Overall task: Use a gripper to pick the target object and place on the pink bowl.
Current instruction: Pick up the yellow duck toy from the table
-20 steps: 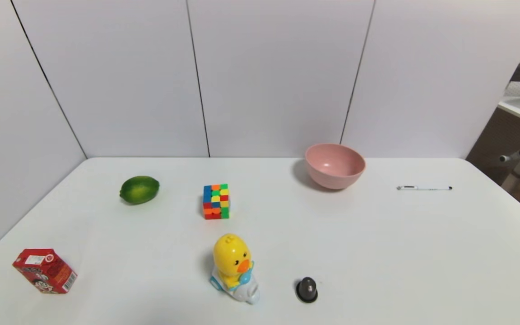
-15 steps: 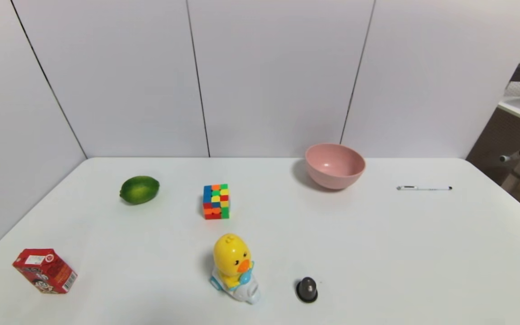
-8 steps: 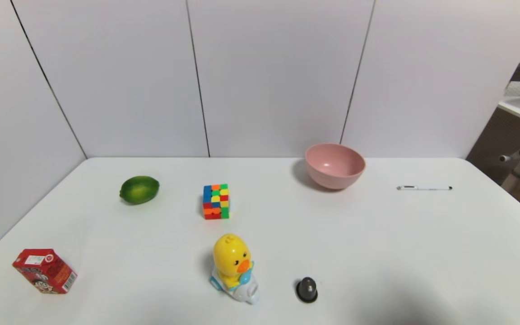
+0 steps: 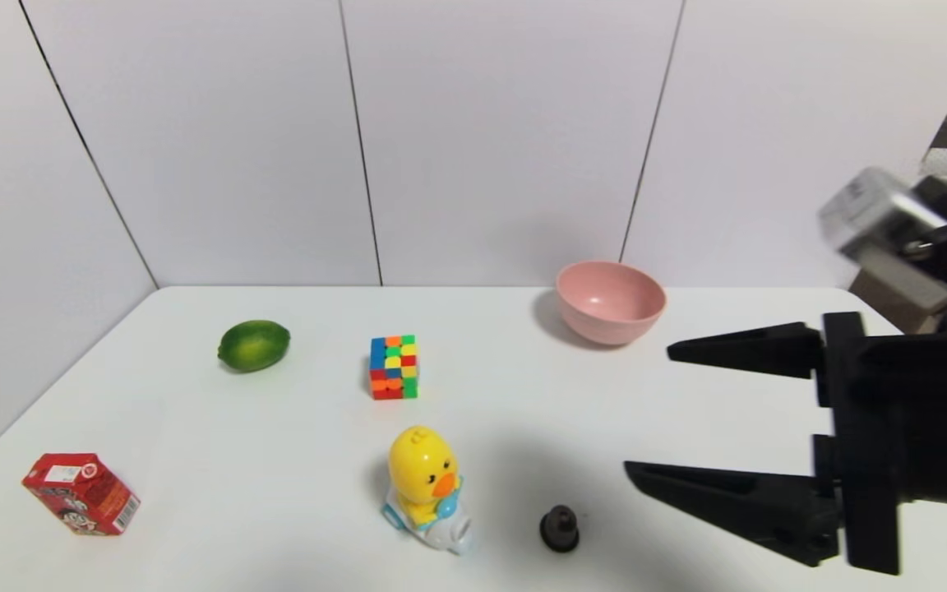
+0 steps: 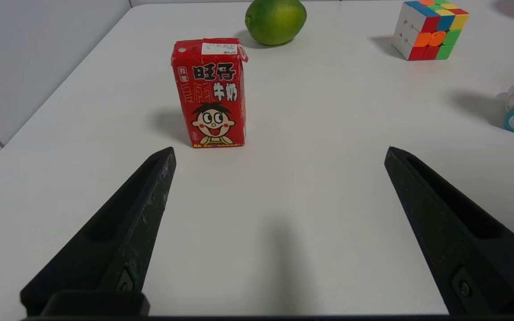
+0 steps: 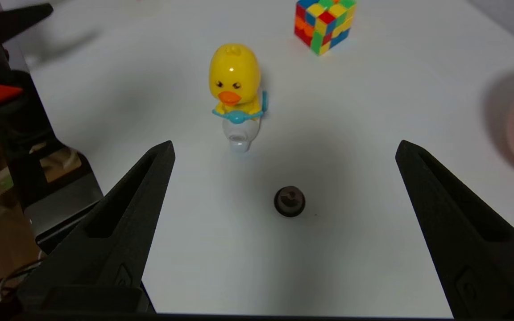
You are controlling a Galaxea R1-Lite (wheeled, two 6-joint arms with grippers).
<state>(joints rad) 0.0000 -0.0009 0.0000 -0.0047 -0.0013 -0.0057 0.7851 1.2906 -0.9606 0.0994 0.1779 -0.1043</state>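
Right gripper (image 4: 646,411) at right of frame, jaws wide apart, empty, aimed at small dark round object standing lower centre on bench (image 4: 194,460); pink bowl (image 4: 610,301) upper right. Left gripper (image 5: 279,151) parked, jaws spread, empty.

My right gripper (image 4: 646,411) looks matt black plastic. The duck toy (image 4: 422,477) is glossy plastic, the pink bowl (image 4: 610,301) smooth and matt, the table (image 4: 687,411) smooth white.
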